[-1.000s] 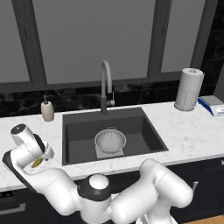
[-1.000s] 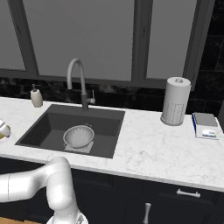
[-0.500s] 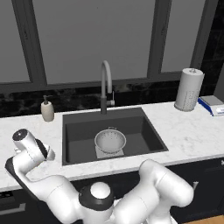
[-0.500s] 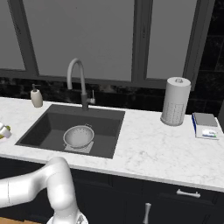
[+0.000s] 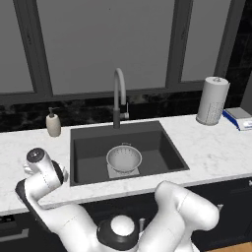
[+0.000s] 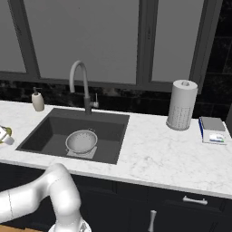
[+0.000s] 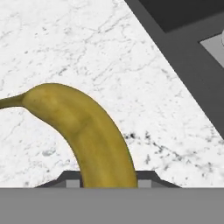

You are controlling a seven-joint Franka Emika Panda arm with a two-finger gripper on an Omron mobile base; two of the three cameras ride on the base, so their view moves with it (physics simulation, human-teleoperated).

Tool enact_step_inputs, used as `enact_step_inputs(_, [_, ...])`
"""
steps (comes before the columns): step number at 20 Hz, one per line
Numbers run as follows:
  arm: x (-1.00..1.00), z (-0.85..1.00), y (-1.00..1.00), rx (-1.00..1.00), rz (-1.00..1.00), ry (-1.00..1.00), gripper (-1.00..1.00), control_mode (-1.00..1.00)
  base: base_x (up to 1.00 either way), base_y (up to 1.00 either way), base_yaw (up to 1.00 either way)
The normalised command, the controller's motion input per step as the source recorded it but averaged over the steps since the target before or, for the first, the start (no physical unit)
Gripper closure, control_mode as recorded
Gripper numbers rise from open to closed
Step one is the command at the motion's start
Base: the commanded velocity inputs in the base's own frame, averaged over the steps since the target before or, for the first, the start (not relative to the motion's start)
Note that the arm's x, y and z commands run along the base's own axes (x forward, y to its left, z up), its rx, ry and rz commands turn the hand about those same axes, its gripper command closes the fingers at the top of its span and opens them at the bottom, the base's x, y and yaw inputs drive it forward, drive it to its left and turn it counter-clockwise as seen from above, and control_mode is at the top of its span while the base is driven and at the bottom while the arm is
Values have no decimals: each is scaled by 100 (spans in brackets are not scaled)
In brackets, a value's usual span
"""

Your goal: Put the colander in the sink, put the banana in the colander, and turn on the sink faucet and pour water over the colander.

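Hand view looks down on the banana [image 7: 89, 135]. It is yellow and curved, and it is held just above the white speckled desk [image 7: 74, 48]. Its fat end runs down between the two dark tips of the tool [image 7: 108, 180], one tip on each side, tight against the peel. So the tool looks closed on the banana. The thin stem end points off to the left edge. A dark corner of the sink [image 7: 192, 52] shows at the top right.

From the left base view, the white arm bends down to the left of the sink [image 5: 83, 147], low over the desk [image 5: 29, 147]. The colander [image 5: 124, 158] sits inside the sink, on the light grey square at the bottom. The sink faucet [image 5: 118, 96] stands behind the sink, with its spout curving over the basin. A soap bottle [image 5: 53, 123] stands to the left of it. A paper towel roll [image 5: 212, 101] stands far to the right.

In the right base view, the colander [image 6: 81, 141] sits in the sink [image 6: 108, 131], well apart from the arm.
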Motion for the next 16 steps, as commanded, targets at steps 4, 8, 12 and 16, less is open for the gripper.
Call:
enact_step_inputs(4, [-35,100,-17,23,0,-11,100,-100,0,0,0])
enact_step_inputs(8, [-44,100,-37,24,0,0,100,-100,0,0,0])
enact_step_inputs(12, [-67,99,-82,20,-8,17,100,-100,0,0,0])
enact_step_inputs(16, [-78,84,-100,19,-11,14,100,-100,0,0,0])
